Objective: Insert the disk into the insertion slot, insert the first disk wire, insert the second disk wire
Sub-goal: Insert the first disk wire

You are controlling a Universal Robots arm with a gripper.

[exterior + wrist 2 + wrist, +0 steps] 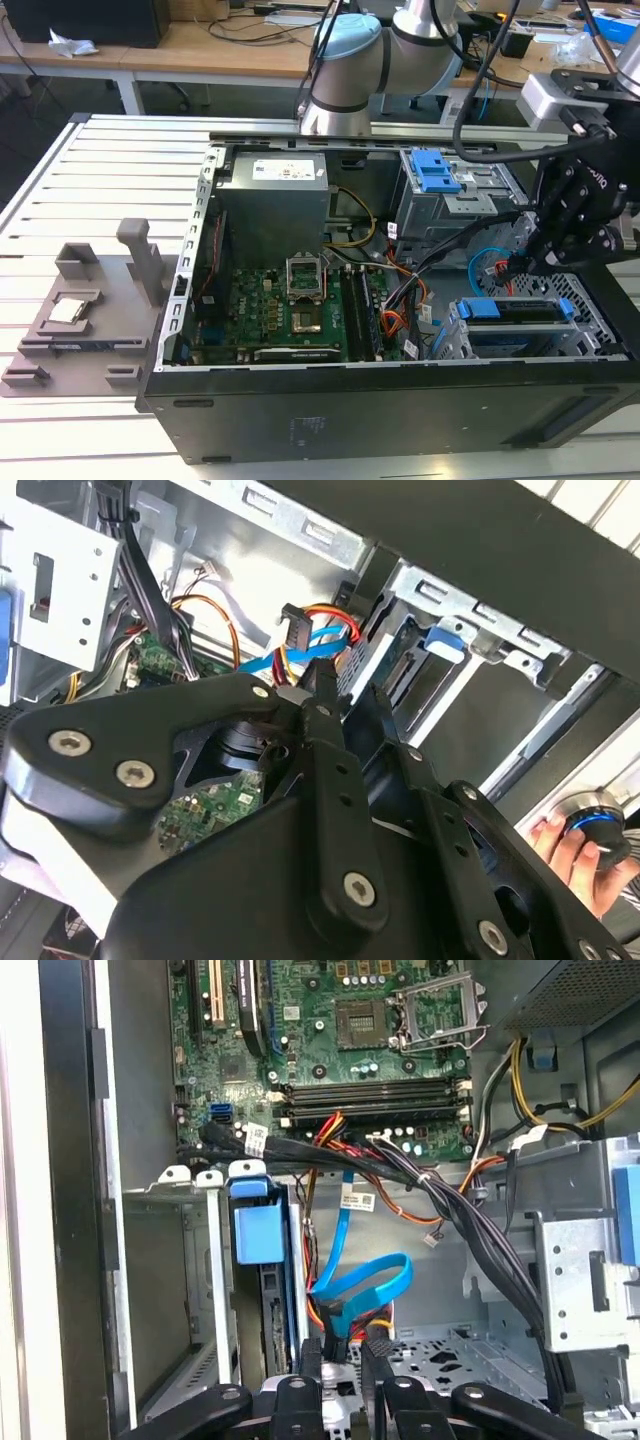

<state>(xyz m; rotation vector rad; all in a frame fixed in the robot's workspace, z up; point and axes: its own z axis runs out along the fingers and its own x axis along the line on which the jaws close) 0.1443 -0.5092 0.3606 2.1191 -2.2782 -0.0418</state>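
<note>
The disk [520,318] in its blue frame [258,1232] sits inside the insertion slot [452,336], a low silver cage at the case's corner on the exterior view's right. My gripper [516,267] hangs just behind the cage's right end. In the first wrist view the light-blue second disk wire [372,1282] loops down to a small dark plug between my gripper's [342,1356] fingers, which are part open around it. The second wrist view shows the same blue cable [268,663] at my gripper's [325,687] tips. Red and orange leads [322,611] lie close by; I cannot pick out the first disk wire among them.
A thick black cable bundle [440,1200] crosses above the cage. The taller grey bay with a blue latch [436,170] stands behind. The motherboard [290,310] covers part of the case floor. A person's hand [556,844] rests on a round knob outside the case.
</note>
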